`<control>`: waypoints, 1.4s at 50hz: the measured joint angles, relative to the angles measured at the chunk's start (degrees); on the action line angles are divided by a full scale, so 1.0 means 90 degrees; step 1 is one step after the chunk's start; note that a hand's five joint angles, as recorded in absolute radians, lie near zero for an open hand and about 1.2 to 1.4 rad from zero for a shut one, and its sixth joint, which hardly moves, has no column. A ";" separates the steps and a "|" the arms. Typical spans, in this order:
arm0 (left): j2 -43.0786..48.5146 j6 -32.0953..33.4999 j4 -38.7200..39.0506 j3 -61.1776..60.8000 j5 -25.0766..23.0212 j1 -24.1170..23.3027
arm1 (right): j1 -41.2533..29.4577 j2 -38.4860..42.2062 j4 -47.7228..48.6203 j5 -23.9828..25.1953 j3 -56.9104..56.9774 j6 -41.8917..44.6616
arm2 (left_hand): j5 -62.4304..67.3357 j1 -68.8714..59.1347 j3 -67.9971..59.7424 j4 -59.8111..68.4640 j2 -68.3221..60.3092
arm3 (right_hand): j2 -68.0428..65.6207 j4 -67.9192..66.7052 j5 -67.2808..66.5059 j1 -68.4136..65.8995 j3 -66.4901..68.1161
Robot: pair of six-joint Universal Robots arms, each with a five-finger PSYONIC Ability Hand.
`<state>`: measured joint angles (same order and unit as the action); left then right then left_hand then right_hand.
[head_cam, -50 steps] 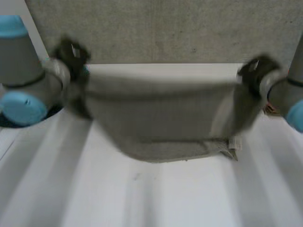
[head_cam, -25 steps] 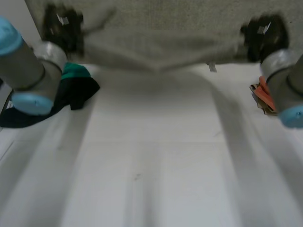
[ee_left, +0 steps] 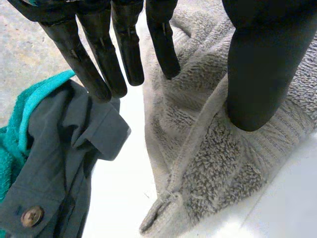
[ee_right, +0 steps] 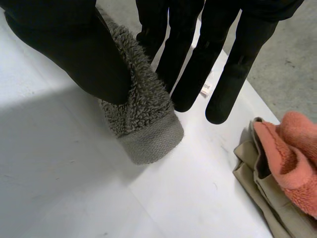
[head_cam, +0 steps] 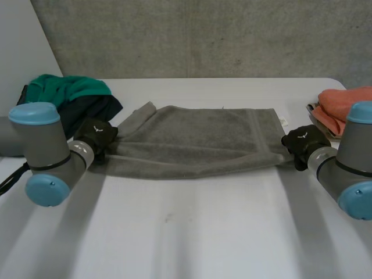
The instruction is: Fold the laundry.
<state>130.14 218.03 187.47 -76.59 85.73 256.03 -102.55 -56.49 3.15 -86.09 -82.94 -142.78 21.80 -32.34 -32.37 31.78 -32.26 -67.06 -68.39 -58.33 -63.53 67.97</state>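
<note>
A grey towel (head_cam: 192,142) lies folded lengthwise across the white table (head_cam: 192,232), stretched between my two hands. My left hand (head_cam: 96,136) is at the towel's left end. In the left wrist view its fingers (ee_left: 99,54) are straight and spread away from the thumb (ee_left: 257,64), whose tip rests on the towel (ee_left: 213,163). My right hand (head_cam: 301,141) is at the towel's right end. In the right wrist view the towel's corner (ee_right: 143,129) runs up between the thumb (ee_right: 74,44) and the fingers (ee_right: 233,64), which pinch it.
A heap of green and dark clothes (head_cam: 70,96) sits at the table's left, and its dark buttoned shirt (ee_left: 64,163) lies just beside my left fingertips. An orange towel on tan cloth (head_cam: 343,104) lies at the right edge, close to my right hand (ee_right: 297,158).
Both hands held the towel up in the air, swung it away and lowered it flat onto the table. The left hand's fingers have come open.
</note>
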 measured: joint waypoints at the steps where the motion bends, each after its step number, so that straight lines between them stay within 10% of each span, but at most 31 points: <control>1: -0.0060 -0.0051 0.0032 -0.0081 -0.0002 0.0014 | 0.0007 -0.0032 0.0006 0.0000 -0.0028 -0.0006 | 0.0011 -0.0006 -0.0005 0.0008 -0.0006 | 0.0000 0.0000 -0.0001 0.0000 0.0000; 37: -0.0672 0.0604 -0.0381 -0.1236 0.0020 0.0347 | 0.0064 -0.0385 -0.0406 0.0048 -0.0278 0.0169 | 0.3891 -0.3736 -0.3936 0.4058 -0.4016 | 0.0000 0.0000 -0.0003 0.0003 0.0000; 52: -0.2444 0.2577 -0.3390 -0.2394 0.0125 0.0426 | 0.0798 -0.1360 -0.4735 0.0564 -0.0551 0.4342 | 0.3891 -0.3736 -0.3937 0.4058 -0.4016 | 0.0000 0.0000 -0.0001 0.0003 0.0000; 70: -0.1213 0.0448 0.0316 0.2517 0.0423 -0.0110 | 0.0459 -0.0556 -0.1223 -0.0151 0.3044 0.0523 | 0.3892 -0.3737 -0.3961 0.4085 -0.4032 | -0.0001 -0.0002 0.0001 0.0003 0.0016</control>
<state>119.22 222.07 190.31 -53.94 89.53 255.05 -98.43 -61.49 -7.86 -87.46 -55.54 -138.08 56.82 -65.97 -68.02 68.55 -68.55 -67.06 -68.40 -58.33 -63.50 68.11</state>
